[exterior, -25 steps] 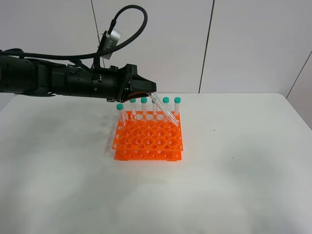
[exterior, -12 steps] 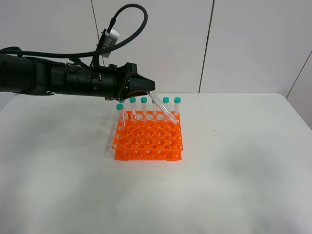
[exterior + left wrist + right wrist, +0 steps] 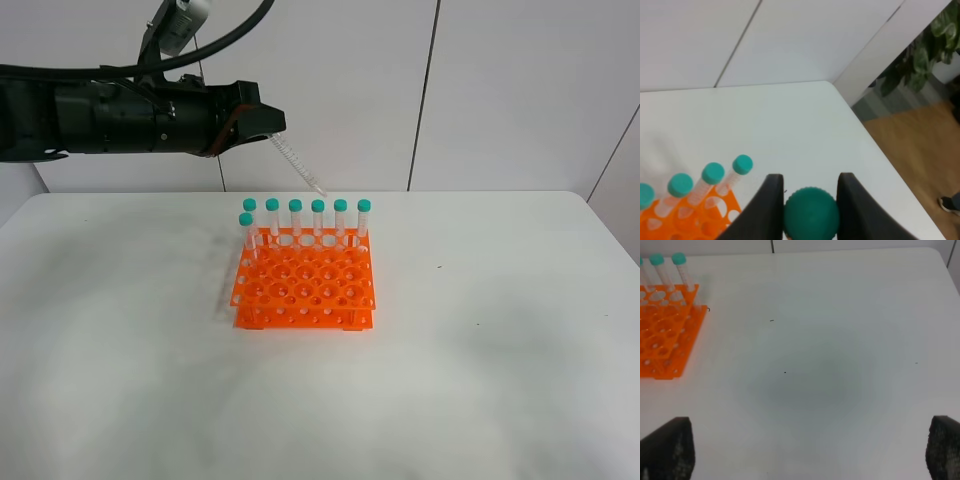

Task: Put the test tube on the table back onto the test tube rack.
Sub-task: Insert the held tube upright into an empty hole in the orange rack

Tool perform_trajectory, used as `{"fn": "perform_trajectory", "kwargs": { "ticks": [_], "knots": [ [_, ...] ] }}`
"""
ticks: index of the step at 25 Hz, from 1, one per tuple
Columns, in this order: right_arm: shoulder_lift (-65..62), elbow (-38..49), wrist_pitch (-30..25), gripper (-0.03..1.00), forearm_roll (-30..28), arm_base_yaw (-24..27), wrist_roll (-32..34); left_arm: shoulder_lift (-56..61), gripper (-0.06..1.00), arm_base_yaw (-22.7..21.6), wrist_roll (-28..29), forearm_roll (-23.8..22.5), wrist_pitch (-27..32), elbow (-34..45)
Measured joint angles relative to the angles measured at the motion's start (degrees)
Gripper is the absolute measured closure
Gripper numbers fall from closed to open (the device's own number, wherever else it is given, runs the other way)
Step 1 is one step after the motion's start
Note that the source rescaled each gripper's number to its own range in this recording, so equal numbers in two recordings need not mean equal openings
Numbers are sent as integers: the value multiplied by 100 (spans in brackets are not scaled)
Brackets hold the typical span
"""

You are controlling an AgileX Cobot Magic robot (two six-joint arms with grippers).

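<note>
Teal-capped test tube held up in the air above an orange rack

Clear plastic, slim and tapering to a pointed tip, the test tube (image 3: 297, 163) hangs tilted, its tip slanting down toward the far row of the test tube rack (image 3: 305, 290) without touching it. The left gripper (image 3: 268, 122) is clamped on the capped end; in the left wrist view the teal cap (image 3: 811, 214) sits squeezed between the two dark fingers (image 3: 771, 205). Seven matching tubes (image 3: 317, 222) stand upright in the rack, six along the far row and one a row nearer at the left corner. The rack rests on the white table (image 3: 500, 330). The right gripper (image 3: 805, 440) hovers over the tabletop beside the rack, jaws spread wide, holding nothing
</note>
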State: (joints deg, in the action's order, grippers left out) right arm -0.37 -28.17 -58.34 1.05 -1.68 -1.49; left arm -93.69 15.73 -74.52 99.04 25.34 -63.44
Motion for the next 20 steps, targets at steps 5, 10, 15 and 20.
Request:
{"fn": "perform_trajectory", "kwargs": {
  "ticks": [5,10,15,20],
  "knots": [
    [0,0,0,-3,0,0,0,6,94,0,243,-405,-132,0],
    [0,0,6,-3,0,0,0,49,94,0,1631,-2199,-553,0],
    [0,0,6,-3,0,0,0,319,94,123,3362,-4473,-998,0],
    [0,0,6,-3,0,0,0,625,94,483,5034,-6473,-1480,0]
  ]
}}
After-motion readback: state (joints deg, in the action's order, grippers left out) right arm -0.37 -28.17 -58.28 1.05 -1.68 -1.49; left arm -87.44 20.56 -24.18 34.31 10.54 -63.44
